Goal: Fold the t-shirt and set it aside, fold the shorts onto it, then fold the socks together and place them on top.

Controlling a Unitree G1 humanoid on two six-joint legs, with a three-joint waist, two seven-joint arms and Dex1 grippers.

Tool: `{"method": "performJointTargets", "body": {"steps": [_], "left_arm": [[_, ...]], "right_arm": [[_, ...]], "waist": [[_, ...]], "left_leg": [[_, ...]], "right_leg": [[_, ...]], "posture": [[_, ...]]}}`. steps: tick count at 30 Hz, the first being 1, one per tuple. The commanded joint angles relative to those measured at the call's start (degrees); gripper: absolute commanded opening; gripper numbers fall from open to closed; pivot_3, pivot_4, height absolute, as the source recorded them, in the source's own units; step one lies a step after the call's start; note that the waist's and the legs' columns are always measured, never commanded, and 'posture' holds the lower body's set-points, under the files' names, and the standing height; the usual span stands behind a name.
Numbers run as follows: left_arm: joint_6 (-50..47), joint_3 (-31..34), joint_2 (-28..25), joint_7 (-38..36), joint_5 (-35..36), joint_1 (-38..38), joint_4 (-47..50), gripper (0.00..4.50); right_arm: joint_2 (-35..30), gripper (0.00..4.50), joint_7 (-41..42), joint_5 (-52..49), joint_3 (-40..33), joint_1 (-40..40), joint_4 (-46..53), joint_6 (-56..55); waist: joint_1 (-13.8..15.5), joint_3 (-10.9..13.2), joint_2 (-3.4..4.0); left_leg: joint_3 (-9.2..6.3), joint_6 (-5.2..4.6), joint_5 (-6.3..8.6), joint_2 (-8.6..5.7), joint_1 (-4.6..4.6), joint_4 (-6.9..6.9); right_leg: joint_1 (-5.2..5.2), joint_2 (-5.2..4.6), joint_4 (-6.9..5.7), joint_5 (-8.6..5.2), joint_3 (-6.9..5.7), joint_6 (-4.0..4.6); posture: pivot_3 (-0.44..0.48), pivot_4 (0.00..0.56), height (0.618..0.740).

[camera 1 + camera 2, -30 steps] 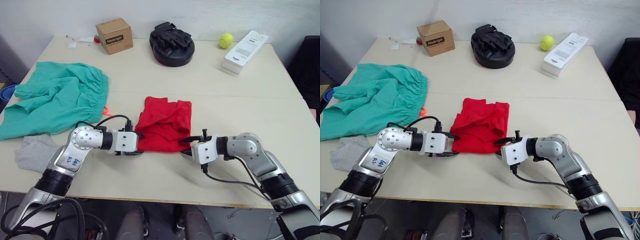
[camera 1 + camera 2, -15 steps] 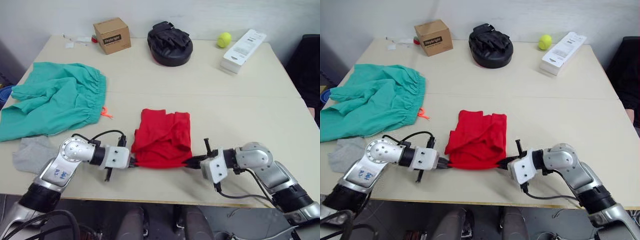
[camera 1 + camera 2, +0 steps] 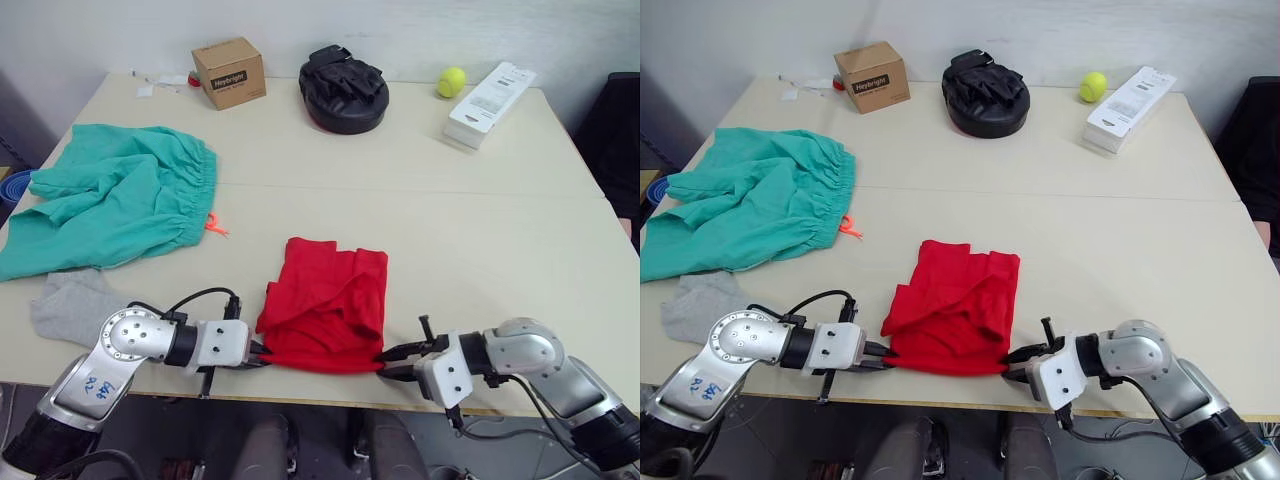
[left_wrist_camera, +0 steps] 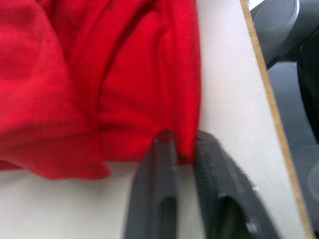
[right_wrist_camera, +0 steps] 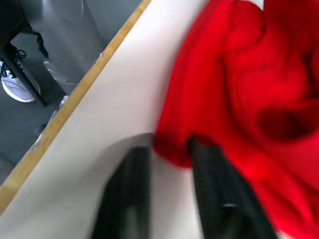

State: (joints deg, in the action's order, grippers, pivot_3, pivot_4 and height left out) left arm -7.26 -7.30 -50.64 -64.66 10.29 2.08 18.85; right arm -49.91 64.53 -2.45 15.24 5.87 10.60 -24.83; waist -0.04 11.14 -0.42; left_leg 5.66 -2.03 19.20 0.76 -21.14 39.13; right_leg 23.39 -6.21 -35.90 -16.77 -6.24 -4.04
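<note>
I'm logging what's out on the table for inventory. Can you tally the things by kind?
Garments: 3 - t-shirt, shorts, socks
Boxes: 2 - brown carton, white box
Balls: 1 - tennis ball
Black pads: 1 - round mitt
Total: 7

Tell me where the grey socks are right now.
The socks lie at the table's near-left edge, just below the teal shorts and left of the left arm, well apart from the red t-shirt.
</note>
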Motion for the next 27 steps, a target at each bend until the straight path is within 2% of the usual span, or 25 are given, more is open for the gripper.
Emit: {"method": "performJointTargets", "body": {"steps": [1, 6, 8, 11, 19, 23, 26, 27], "left_arm": [[-3.8, 4.4, -2.4, -0.5, 3.2, -2.9, 1.8, 2.02], [-13.6, 13.7, -7.1, -4.0, 13.5, -6.5, 4.6, 3.69], [-16.6, 16.8, -8.0, -4.4, 16.8, -5.3, 4.3, 4.37], [-15.9, 16.0, -6.8, -1.9, 14.8, 1.9, -0.4, 4.45], [-0.6, 4.1, -1.4, -1.6, 1.6, 18.7, -12.9, 4.45], [2.6, 0.0, 1.3, -3.3, -0.6, 22.5, -15.8, 4.50], [2.3, -1.3, 2.1, -5.7, 0.5, 23.3, -15.3, 3.89], [2.1, -1.4, 2.3, -6.0, 0.5, 23.4, -15.1, 3.56]], "right_arm": [[-2.7, 2.52, 0.8, -6.0, -4.2, -2.4, 4.3, 2.1], [-5.0, 4.33, 0.0, -13.8, -11.5, -2.0, 7.9, 9.2], [-4.4, 4.50, -0.8, -12.5, -12.3, 0.5, 6.9, 10.4], [-2.3, 4.50, -2.0, -7.3, -10.5, 4.0, 3.2, 7.4], [3.7, 4.50, -2.4, -1.1, -4.9, 9.8, -2.5, 2.2], [6.1, 3.57, -2.3, -0.4, -3.1, 12.0, -4.0, 2.5], [6.8, 2.43, -1.5, -2.1, -2.6, 12.0, -3.6, 4.9], [6.7, 2.08, -1.0, -3.2, -2.7, 11.7, -3.1, 5.9]], "waist": [[0.0, 0.0, 0.00], [-0.1, 0.0, 0.00], [-0.1, 0.0, 0.01], [0.4, 0.0, 0.02], [0.7, 0.0, 0.02], [0.4, 0.0, 0.02], [0.0, 0.0, 0.02], [0.0, 0.0, 0.02]], "left_leg": [[0.00, 0.00, 0.00, 0.00, -0.01, 0.00], [-0.07, 0.02, 0.01, 0.02, -0.02, 0.00], [-0.09, 0.03, 0.02, 0.02, -0.01, 0.00], [-0.16, 0.06, 0.03, 0.01, -0.04, 0.00], [0.04, 0.04, 0.02, -0.09, -0.15, 0.00], [0.11, 0.03, 0.01, -0.05, -0.15, 0.01], [0.10, 0.03, 0.01, 0.01, -0.16, 0.01], [0.10, 0.03, 0.01, 0.02, -0.16, 0.01]], "right_leg": [[0.01, 0.00, 0.00, 0.00, 0.00, 0.00], [0.01, -0.01, 0.00, -0.02, -0.03, 0.04], [0.01, -0.02, 0.01, -0.02, -0.03, 0.04], [0.00, -0.05, 0.03, -0.03, -0.10, 0.06], [0.07, 0.03, -0.05, -0.02, -0.12, 0.04], [0.09, 0.11, -0.08, -0.01, -0.07, 0.02], [0.09, 0.15, -0.10, -0.01, -0.07, 0.02], [0.09, 0.16, -0.10, -0.01, -0.06, 0.02]], "posture": [[0.000, 0.150, 0.740], [0.000, 0.150, 0.740], [0.000, 0.150, 0.740], [0.000, 0.150, 0.740], [0.000, 0.150, 0.740], [0.000, 0.150, 0.740], [0.000, 0.150, 0.740], [0.000, 0.150, 0.740]]}}
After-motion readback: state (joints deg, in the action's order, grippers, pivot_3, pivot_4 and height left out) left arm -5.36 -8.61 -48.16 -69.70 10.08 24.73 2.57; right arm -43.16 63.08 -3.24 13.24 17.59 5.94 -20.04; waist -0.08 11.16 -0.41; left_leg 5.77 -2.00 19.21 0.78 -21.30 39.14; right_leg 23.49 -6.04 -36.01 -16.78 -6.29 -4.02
